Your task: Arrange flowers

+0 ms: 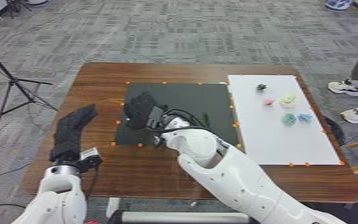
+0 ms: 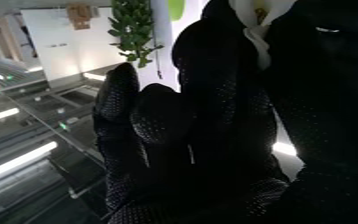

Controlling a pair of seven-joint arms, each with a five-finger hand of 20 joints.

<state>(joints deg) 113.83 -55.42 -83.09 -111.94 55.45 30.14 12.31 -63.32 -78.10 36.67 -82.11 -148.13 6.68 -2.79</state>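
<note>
Grey patterned carpet tiles (image 1: 202, 37) cover the floor around the counter. The counter (image 1: 140, 172) is a broad brown wooden table, its corners rounded. The white jointed right arm (image 1: 233, 177) reaches over it from the near side; the white left arm (image 1: 60, 190) comes in at the near left. A black metal tripod (image 1: 14, 80) stands on the floor, left of the counter. A long white rectangular sheet (image 1: 269, 142) covers much of the counter's right side, and a black rectangular mat (image 1: 180, 92) lies to its left; small orange markers (image 1: 237, 124) dot their edges.

The black-gloved right hand (image 1: 140, 107) is over the left part of the mat. Beside its thumb is a white, petal-like thing (image 2: 246, 12) with a yellow spot; I cannot tell whether the hand is wide or narrow, or whether it holds this. The black-gloved left hand (image 1: 71, 125) is at the counter's left side, left of the mat, partly open and with its fingers bent.

A green leafy plant (image 2: 133, 30) and long bright ceiling lights (image 2: 15, 162) are in the room.

On the sheet's far half are small flower-like pieces: pale yellow (image 1: 288, 101), teal (image 1: 289, 119), light blue (image 1: 305, 117), dark (image 1: 261, 87) and pink (image 1: 269, 101).
</note>
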